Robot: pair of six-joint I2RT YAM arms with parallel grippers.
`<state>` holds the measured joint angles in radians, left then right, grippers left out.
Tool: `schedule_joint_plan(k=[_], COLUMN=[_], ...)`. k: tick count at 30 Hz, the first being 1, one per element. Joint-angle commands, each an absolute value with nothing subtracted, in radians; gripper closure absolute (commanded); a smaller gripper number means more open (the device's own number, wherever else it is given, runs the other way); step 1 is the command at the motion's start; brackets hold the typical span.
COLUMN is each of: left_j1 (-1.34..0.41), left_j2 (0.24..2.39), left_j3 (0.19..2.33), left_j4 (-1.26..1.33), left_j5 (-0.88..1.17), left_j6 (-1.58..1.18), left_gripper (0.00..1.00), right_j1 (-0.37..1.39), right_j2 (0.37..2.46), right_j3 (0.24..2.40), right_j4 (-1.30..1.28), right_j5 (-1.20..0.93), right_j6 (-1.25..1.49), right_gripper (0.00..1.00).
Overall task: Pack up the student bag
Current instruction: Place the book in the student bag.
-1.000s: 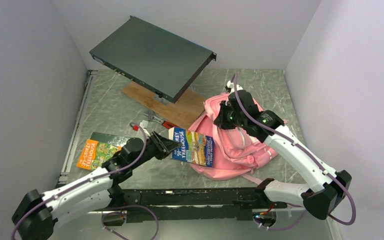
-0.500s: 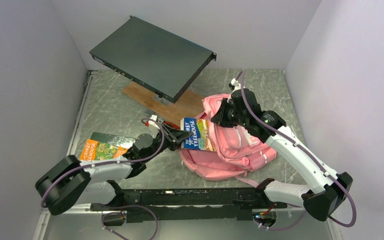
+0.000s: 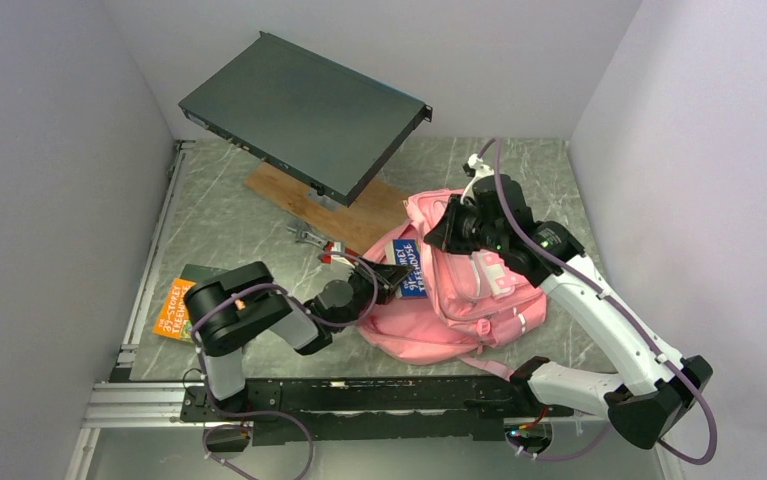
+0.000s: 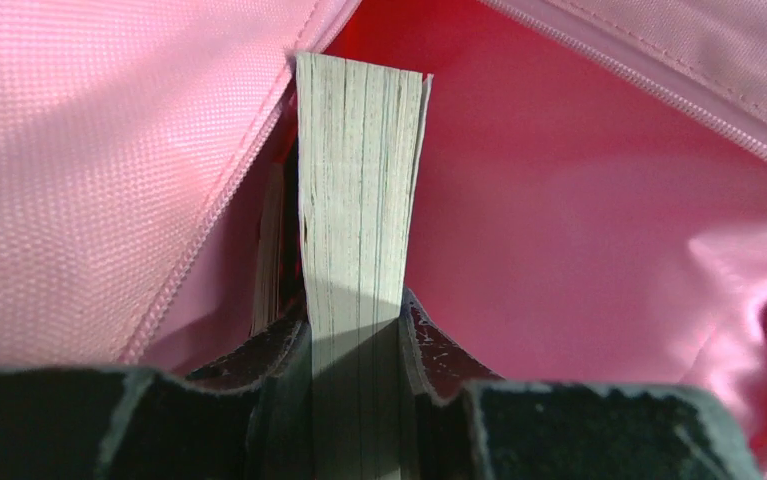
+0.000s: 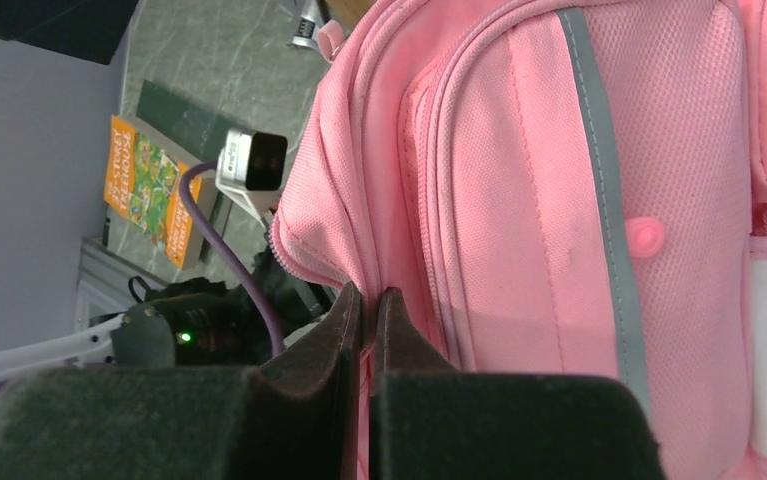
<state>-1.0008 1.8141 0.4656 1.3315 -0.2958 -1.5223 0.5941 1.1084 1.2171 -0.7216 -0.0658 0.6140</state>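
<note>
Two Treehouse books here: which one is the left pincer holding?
The blue-covered paperback book, clamped in the left pincer and partly inside the pink fabric backpack. The orange-covered paperback lies flat on the table.

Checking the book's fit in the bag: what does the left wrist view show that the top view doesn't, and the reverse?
Left wrist only: the book's page edge, clamped in the left hand, pointing into the bag's pink lining. Top only: the right hand pinching the bag's rim, the orange book, the black unit, the board. Both: book, bag, left hand.
</note>
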Motion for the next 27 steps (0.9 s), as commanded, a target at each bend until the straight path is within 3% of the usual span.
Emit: schedule_joint_plan(k=[1,4,8,12,15,17,19,21,22,23,27], left_j1=[-1.042,-1.07,-1.084,-1.097,-1.1,-1.104,-1.127,-1.148,-1.161,-1.171,-1.165], left_j2=[1.863,1.877,1.847,1.839,1.875,1.872,1.856,1.838,1.827,1.819,1.821], left_j3=[0.543,0.599,0.697,0.78,0.775,0.758,0.746,0.746,0.753,0.768,0.787], left_j4=[1.636,1.538,1.172,0.961,1.02,1.053,1.037,1.025,0.999,0.961,0.939], left_j5=[-0.471,-0.533,-0.607,-0.625,-0.585,-0.551,-0.527,-0.468,-0.456,-0.449,-0.427], left_j6=[-1.454,-1.489,-1.643,-1.697,-1.664,-1.614,-1.559,-1.468,-1.438,-1.416,-1.413], left_gripper=[1.0,1.0,1.0,0.91,0.85,0.75,0.56,0.5,0.4,0.22,0.01], right_j1=[0.565,0.55,0.528,0.491,0.455,0.422,0.408,0.396,0.391,0.387,0.378], right_j2=[1.077,1.051,1.087,1.091,1.108,1.1,1.09,1.095,1.097,1.096,1.076], right_j3=[1.305,1.216,1.222,1.216,1.199,1.169,1.152,1.159,1.161,1.16,1.15], right_j4=[-0.627,-0.522,-0.51,-0.494,-0.488,-0.466,-0.459,-0.476,-0.48,-0.48,-0.46], right_j5=[-0.19,-0.248,-0.273,-0.29,-0.351,-0.387,-0.389,-0.4,-0.407,-0.411,-0.41], right_j6=[0.62,0.68,0.679,0.677,0.678,0.685,0.672,0.652,0.646,0.645,0.653], right_gripper=[1.0,1.0,1.0,1.0,1.0,1.0,1.0,1.0,1.0,1.0,1.0])
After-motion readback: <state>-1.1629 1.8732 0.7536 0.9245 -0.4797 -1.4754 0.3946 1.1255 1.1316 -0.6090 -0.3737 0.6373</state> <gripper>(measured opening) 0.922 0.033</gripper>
